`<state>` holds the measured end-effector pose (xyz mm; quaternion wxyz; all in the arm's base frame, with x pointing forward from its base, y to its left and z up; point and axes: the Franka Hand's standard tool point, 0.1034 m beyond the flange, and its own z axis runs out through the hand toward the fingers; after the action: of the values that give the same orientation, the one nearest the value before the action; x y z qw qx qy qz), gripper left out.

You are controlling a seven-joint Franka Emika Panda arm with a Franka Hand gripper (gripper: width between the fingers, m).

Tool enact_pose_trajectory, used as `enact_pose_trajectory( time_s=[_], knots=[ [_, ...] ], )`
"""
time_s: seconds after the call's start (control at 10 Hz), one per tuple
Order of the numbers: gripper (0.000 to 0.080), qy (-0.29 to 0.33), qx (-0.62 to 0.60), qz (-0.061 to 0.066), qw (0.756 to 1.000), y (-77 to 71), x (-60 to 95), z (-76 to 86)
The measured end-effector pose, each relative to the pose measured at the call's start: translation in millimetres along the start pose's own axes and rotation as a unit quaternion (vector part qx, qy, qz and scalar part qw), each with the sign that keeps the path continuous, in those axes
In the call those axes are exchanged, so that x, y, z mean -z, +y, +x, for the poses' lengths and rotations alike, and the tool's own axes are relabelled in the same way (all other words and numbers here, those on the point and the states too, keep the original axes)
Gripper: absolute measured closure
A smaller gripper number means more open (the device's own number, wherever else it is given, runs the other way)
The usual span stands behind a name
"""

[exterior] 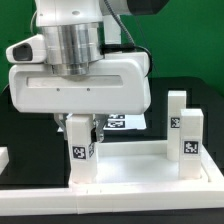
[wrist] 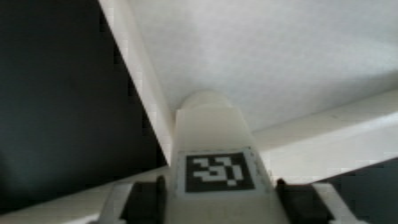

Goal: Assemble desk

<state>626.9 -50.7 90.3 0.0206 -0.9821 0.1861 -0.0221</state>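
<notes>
Black tabletop [exterior: 20, 135] serves as the work surface. Marker board [exterior: 128, 122] lies flat on it, tags partly visible. Green wall [exterior: 195, 45] behind.

Even bright light, soft shadows — exterior view fairly sharp; wrist view blurred, whites washed out.
</notes>
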Motion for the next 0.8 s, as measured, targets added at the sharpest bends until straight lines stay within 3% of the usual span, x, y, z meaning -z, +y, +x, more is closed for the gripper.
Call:
enact_pose_trajectory(
  time_s=[0.3, 0.5, 0.8],
  knots=[
    [0.0512, 0.0, -0.075, 0.0, 0.997, -1.0, 0.1, 0.0],
    [0.0512, -0.002, -0.21, -0.002, 0.978, -4.0, -0.1, 1.6],
    [0.0511, -0.009, -0.434, 0.002, 0.901, -9.9, -0.8, 3.0]
  ],
)
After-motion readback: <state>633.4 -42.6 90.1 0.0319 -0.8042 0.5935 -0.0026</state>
